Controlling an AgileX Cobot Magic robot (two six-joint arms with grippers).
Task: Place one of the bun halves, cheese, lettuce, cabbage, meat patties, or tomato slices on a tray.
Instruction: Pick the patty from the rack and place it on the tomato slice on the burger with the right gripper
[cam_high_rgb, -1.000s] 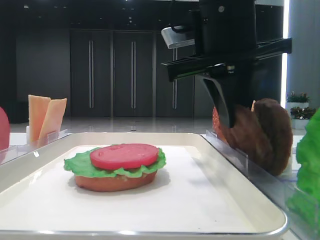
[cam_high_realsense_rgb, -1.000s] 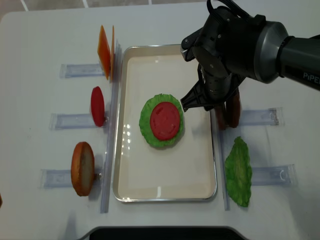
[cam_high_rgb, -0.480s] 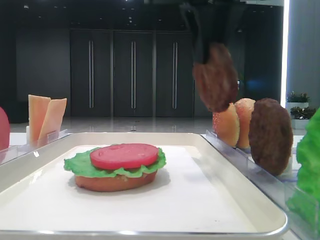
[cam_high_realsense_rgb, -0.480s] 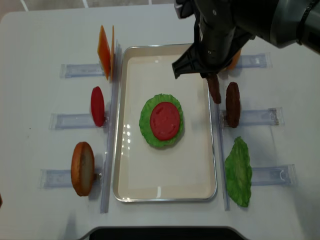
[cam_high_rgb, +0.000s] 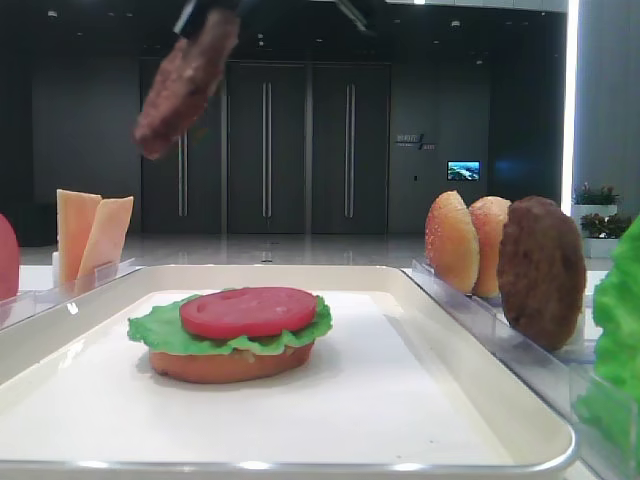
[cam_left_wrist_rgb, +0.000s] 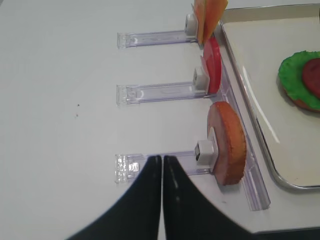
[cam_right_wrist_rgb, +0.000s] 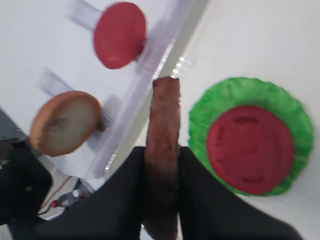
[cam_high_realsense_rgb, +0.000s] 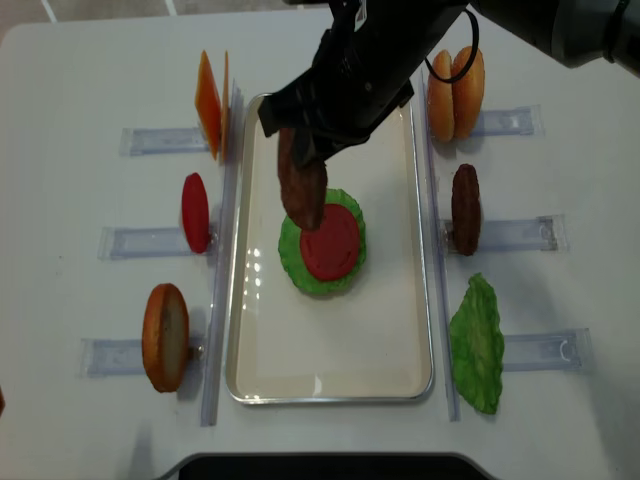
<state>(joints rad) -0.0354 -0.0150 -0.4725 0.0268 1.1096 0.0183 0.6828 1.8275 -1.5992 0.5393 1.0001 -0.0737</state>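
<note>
while the right pincer holds a patty on edge, clamped across its flat faces, the disc hangs in the air over the left part of the tray, just beside and partly over the stack of bun, lettuce and tomato that lies in the middle of the tray. in the wrist view the patty points down between the tray's left rim and the green leaf, not over the tomato, so a release here would likely drop it onto bare tray or catch the lettuce edge and tip. because it is held upright, it could land on its rim and roll, toward the rim or off the stack, unless it is turned flat and brought low first. the grip looks to cover only one end of the disc, so a fast swing might let it pivot or slip between the jaws; the blur in the wrist view suggests it is moving. a low pass could also drag the tomato or the leaf out of place. the left pincer rests closed over the table, near the bun in its rack, well apart from the tray. the second patty stands in its rack to the right
</note>
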